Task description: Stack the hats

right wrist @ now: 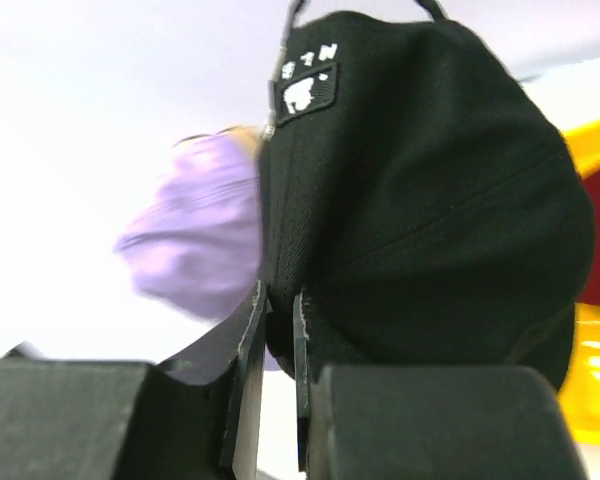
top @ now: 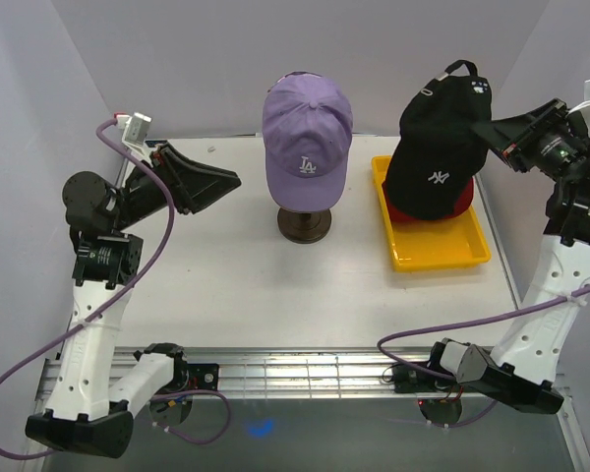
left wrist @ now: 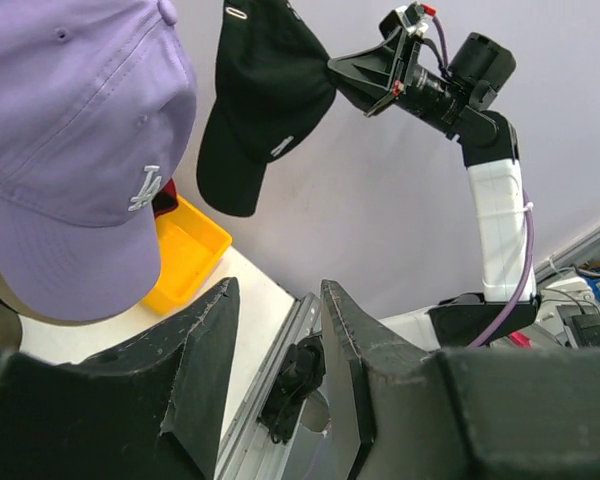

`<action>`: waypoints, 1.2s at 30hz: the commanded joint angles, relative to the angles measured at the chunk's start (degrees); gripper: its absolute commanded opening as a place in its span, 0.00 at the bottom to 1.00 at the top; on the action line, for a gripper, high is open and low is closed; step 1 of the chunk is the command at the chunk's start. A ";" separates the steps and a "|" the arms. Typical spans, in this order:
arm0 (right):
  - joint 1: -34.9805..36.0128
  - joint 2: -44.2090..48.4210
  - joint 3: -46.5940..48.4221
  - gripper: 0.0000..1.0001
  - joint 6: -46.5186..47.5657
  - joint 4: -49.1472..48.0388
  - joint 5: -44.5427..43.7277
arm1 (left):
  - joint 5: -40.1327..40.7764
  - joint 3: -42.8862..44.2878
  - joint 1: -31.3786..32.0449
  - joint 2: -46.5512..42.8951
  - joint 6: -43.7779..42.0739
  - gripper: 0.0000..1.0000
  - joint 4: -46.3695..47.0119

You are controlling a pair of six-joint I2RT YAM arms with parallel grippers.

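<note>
Yellow tray (top: 441, 251) at the right of the table (top: 226, 265), red cap (top: 401, 213) in it, mostly hidden under the black cap (top: 438, 147). Mid-table, the lavender cap (top: 308, 138) sits on a stand with a dark round base (top: 305, 226), between the two arms.

Status: right gripper (right wrist: 277, 340) is pinched onto the black cap's fabric. The cap hangs brim-down off the fingertips, over the tray and red cap; can't tell whether the two caps touch. Status: left gripper (left wrist: 280, 290) has jaws apart and empty, left of the lavender cap, apart from it, pointing at it.

Count: at least four caps – one lavender, one beige under it, one black, one red; one tray; one stand.
</note>
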State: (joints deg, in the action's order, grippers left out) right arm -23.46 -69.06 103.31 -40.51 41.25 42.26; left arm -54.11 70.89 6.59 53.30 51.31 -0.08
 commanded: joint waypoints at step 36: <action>0.26 5.86 2.60 0.08 -65.21 -63.57 23.74 | 34.15 17.53 47.90 23.34 -17.91 0.56 -0.36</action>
State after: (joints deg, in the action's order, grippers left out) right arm -23.44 -63.75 105.21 -103.26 -17.26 66.28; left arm -21.85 87.35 54.24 78.22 34.57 -1.26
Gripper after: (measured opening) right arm 0.168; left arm 0.551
